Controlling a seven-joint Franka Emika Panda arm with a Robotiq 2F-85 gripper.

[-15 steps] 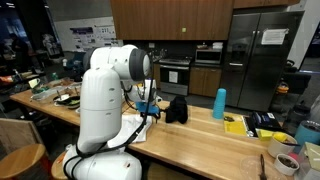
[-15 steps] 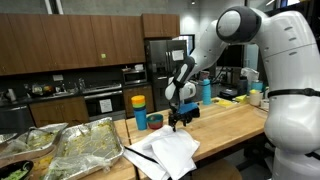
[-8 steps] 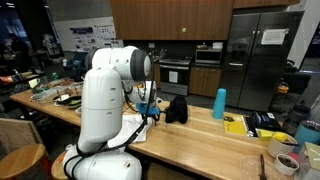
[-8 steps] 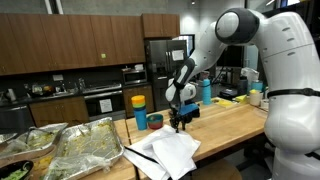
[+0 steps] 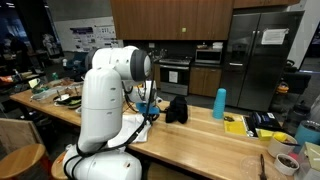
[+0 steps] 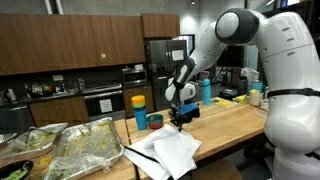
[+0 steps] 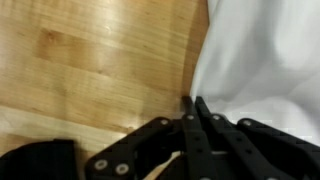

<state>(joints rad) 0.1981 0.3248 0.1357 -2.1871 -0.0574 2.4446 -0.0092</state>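
Since a second ago my gripper (image 5: 149, 113) has closed, and the arm has moved down slightly; in an exterior view it stands low over the white cloth (image 5: 134, 131) at the end of the bench (image 5: 200, 140). In an exterior view the gripper (image 6: 178, 122) touches the white cloth (image 6: 165, 150), which drapes over that end edge. In the wrist view the jaws are pressed narrow, pinching the cloth's edge (image 7: 260, 50).

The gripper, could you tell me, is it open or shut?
Shut: in the wrist view the gripper has fingertips together at the white cloth.
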